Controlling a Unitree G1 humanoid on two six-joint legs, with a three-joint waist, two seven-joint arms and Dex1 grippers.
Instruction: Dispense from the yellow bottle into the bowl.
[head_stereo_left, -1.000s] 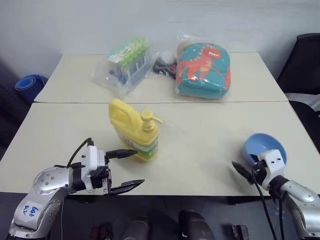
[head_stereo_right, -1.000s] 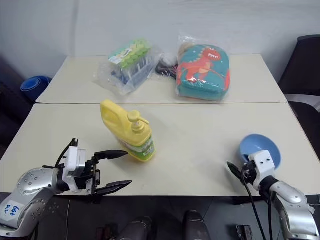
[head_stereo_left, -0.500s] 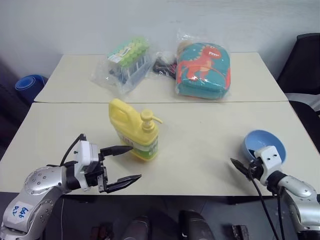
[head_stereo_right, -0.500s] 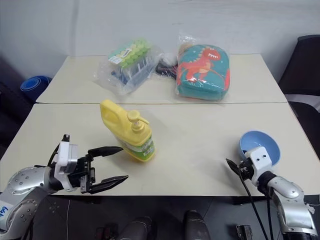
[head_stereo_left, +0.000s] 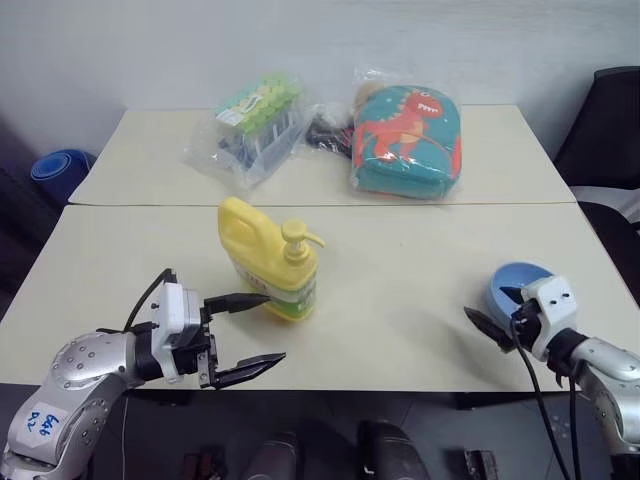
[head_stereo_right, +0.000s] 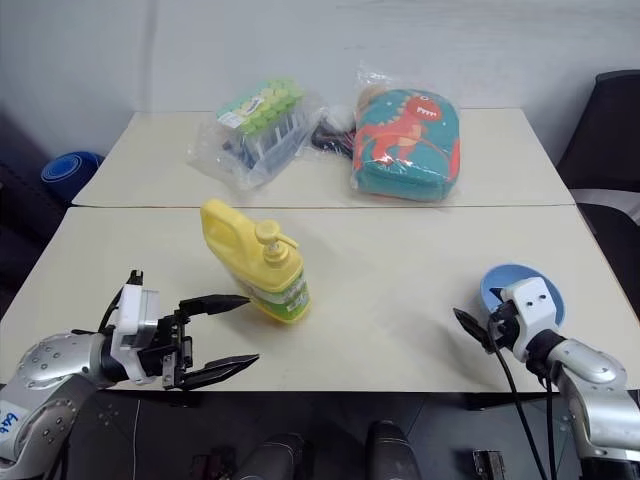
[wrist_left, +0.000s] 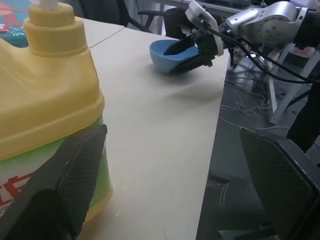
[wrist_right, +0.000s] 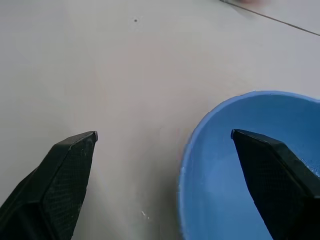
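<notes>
The yellow bottle (head_stereo_left: 268, 258) stands upright on the near table, left of centre, its pump top turned to the right. My left gripper (head_stereo_left: 275, 327) hangs open at the table's front edge, just in front of the bottle, one fingertip close to the bottle's base (wrist_left: 50, 100). The light blue bowl (head_stereo_left: 520, 278) sits near the right front corner. My right gripper (head_stereo_left: 490, 305) is open and straddles the bowl's near rim (wrist_right: 220, 175), one finger over the inside and one outside over the table.
On the far table lie a plastic bag of coloured tubes (head_stereo_left: 255, 125) and a teal dinosaur pouch (head_stereo_left: 405, 140). A dark blue round object (head_stereo_left: 60, 170) sits beyond the left edge, and a black chair (head_stereo_left: 610, 130) stands on the right.
My right gripper has lifted a little at the bowl and hides more of it. The bottle and bowl stay in place, and my left gripper has barely moved.
</notes>
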